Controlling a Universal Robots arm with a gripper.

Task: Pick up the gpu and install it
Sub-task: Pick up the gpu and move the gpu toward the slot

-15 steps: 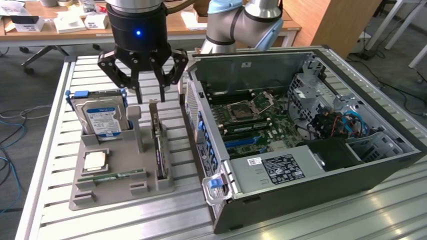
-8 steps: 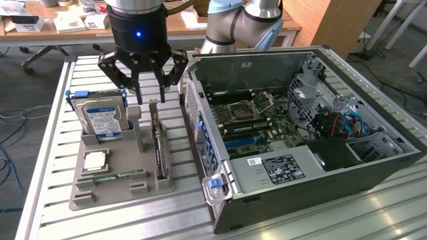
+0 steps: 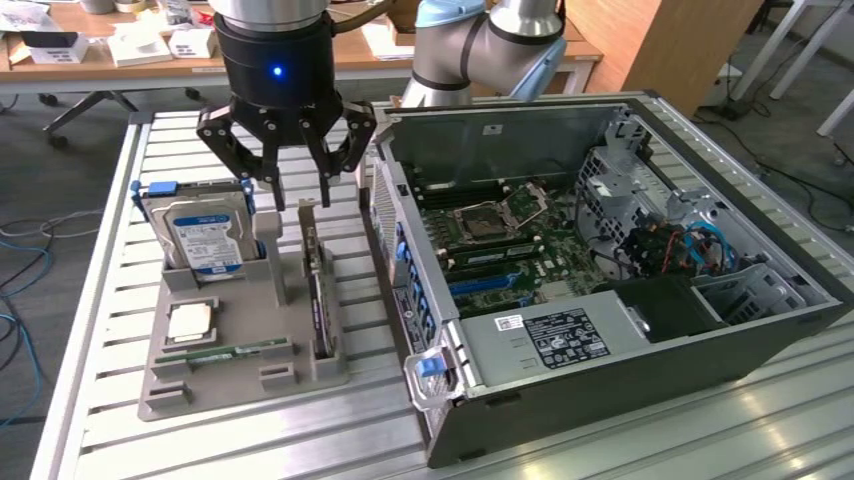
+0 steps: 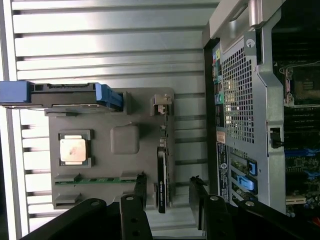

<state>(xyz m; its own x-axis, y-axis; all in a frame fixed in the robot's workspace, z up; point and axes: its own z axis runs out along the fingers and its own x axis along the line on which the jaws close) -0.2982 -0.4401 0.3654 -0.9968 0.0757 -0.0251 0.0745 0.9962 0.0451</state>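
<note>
The gpu (image 3: 318, 295) is a thin dark card standing on edge in a slot of the grey holder tray (image 3: 247, 385), with its metal bracket at the far end. My gripper (image 3: 302, 195) hangs open above the card's middle, touching nothing. In the wrist view the gpu (image 4: 162, 175) appears edge-on, and its near end lies between the two black fingertips (image 4: 140, 192); my gripper (image 4: 169, 196) holds nothing. The open computer case (image 3: 747, 330) lies on the exterior view's right, its motherboard (image 3: 514, 245) exposed.
The tray (image 4: 145, 150) also carries a silver hard drive (image 3: 203, 238) in a blue bracket, a processor chip (image 3: 191, 320) and a green memory stick (image 3: 224, 354). The case wall (image 4: 240, 95) stands close beside the tray. Everything rests on a slatted metal table (image 3: 107, 300).
</note>
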